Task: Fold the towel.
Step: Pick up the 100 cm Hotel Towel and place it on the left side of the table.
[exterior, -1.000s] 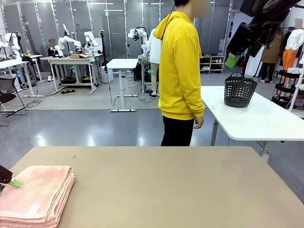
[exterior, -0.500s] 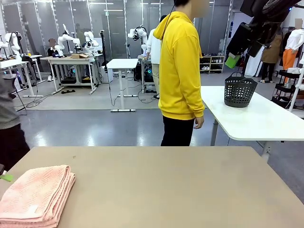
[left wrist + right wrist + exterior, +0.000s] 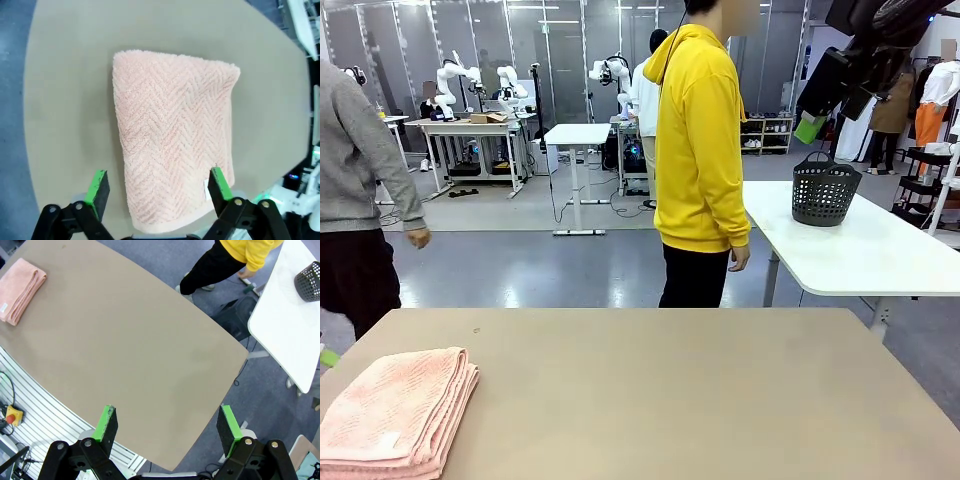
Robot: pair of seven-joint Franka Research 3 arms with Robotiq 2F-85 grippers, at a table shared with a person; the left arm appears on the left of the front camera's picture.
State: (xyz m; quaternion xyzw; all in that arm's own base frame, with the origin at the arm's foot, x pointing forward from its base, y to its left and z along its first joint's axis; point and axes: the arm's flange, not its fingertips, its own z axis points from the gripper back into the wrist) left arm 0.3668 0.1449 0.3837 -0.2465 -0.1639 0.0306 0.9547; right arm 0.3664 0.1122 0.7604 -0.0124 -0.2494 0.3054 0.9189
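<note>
The salmon-pink towel (image 3: 395, 410) lies folded in several layers on the near left corner of the tan table (image 3: 670, 390), its small white label (image 3: 388, 440) facing up. In the left wrist view my left gripper (image 3: 159, 189) hangs open above the towel (image 3: 175, 135), touching nothing. One of its green pads (image 3: 328, 357) shows at the front view's left edge, apart from the cloth. My right gripper (image 3: 167, 424) is open and empty high above the table, with the towel (image 3: 20, 287) far off at its upper left.
A person in a yellow hoodie (image 3: 700, 150) stands at the table's far side, turned away. Another person in a grey top (image 3: 360, 200) walks by at the far left. A dark basket (image 3: 824, 190) stands on a white table (image 3: 880, 250) behind.
My left gripper has let go of the towel, opened and drawn back off to the left and upward. A person in grey has walked in from the left. The right arm has not moved.
</note>
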